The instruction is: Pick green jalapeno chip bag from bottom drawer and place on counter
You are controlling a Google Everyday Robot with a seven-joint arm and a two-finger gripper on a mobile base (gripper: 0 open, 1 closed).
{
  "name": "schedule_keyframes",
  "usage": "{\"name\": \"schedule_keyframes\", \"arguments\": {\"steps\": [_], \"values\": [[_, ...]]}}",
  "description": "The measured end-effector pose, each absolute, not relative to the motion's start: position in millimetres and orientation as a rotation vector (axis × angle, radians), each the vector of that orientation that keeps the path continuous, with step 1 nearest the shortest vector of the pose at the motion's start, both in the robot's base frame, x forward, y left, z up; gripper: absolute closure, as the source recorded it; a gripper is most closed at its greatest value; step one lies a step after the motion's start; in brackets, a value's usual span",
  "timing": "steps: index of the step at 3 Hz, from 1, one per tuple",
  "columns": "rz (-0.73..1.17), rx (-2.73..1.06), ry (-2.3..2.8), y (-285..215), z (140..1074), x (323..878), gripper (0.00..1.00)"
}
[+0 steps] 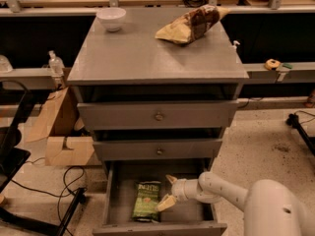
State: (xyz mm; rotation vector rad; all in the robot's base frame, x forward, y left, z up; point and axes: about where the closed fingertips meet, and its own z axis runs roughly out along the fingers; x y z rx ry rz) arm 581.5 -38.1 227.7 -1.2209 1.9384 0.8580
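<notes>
The green jalapeno chip bag [146,200] lies flat on the floor of the open bottom drawer [187,214], towards its left side. My gripper [168,191] is inside the drawer just right of the bag, pointing left at it, with its two pale fingers spread open, one finger above the other. It holds nothing. The white arm comes in from the lower right. The counter [133,53] is the grey cabinet top above.
A white bowl [110,18] stands at the counter's back left and a larger tan-and-brown bag [189,24] lies at its back right. Two shut drawers with round knobs [159,116] sit above the open one. A cardboard box [61,132] and cables lie on the floor at left.
</notes>
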Motion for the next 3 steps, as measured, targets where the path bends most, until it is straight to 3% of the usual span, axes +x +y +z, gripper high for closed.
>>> {"name": "schedule_keyframes", "arguments": {"steps": [1,2,3], "values": [[0.904,-1.229,1.960,-0.8,178.8,591.6,0.00],[0.895,-1.290,1.989,30.5,145.6,596.4,0.11],[0.846,-1.410,2.029,62.3,111.2,592.8,0.42]]}}
